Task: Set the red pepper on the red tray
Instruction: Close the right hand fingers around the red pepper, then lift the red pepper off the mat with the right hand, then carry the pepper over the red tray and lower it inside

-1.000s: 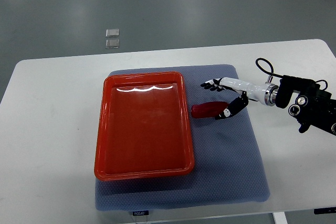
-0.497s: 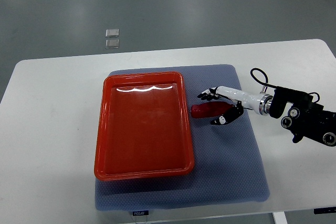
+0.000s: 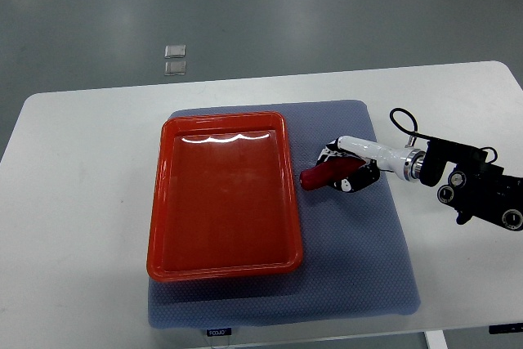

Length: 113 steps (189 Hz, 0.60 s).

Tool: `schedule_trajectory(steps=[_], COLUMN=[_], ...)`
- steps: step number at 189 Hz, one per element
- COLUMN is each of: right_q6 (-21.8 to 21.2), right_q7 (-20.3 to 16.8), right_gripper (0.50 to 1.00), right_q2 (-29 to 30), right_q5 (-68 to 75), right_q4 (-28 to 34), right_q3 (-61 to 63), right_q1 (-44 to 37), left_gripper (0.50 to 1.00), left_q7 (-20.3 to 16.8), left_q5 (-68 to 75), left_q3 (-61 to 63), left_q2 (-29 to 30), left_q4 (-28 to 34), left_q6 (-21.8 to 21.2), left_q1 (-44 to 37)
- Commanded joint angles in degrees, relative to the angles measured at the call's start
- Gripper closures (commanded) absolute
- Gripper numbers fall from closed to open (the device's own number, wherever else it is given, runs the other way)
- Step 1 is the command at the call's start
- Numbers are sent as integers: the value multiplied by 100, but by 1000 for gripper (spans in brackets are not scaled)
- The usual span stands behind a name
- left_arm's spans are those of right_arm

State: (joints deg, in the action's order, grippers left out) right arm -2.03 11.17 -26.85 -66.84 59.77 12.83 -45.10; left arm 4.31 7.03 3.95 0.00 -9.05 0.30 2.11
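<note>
The right hand (image 3: 347,171) holds the pepper (image 3: 325,175), which points left at the tray (image 3: 222,261) just beside it.

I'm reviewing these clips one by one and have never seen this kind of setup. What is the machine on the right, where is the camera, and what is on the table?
There is one camera, looking steeply down from the robot's own side. The machine is a humanoid robot's right arm, ending in a fingered right hand that reaches in from the right edge. On the white table lies a blue-grey mat with an empty red tray on it. Just right of the tray, the hand's fingers are curled around a red pepper, whose tip points toward the tray. The left arm is not visible.
</note>
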Motion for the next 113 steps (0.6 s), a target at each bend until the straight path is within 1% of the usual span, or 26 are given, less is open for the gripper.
schedule_trajectory(steps=[1, 31, 57, 87, 113], right_q6=[1, -79, -298, -465, -553], right_q7=[8, 78, 87, 87, 61], right_gripper=[1000, 1000, 1000, 1000, 1000], right_q2=[-75, -365, -584, -567, -330], right_q5=[5, 101, 136, 312, 690], right_q4=[0, 9, 70, 79, 79], right_q3=[18, 89, 124, 115, 45], right_q1=[-42, -368, -701, -1106, -1536], left_gripper=[500, 500, 500, 500, 500], left_q7=[0, 0, 0, 0, 0], left_q5=[0, 0, 0, 0, 0], left_q3=[0, 0, 0, 9, 9], left_q2=[0, 0, 0, 0, 0], left_q4=[0, 0, 0, -9, -9], left_q6=[-3, -3, 5, 5, 5], left_q1=[0, 0, 0, 0, 0])
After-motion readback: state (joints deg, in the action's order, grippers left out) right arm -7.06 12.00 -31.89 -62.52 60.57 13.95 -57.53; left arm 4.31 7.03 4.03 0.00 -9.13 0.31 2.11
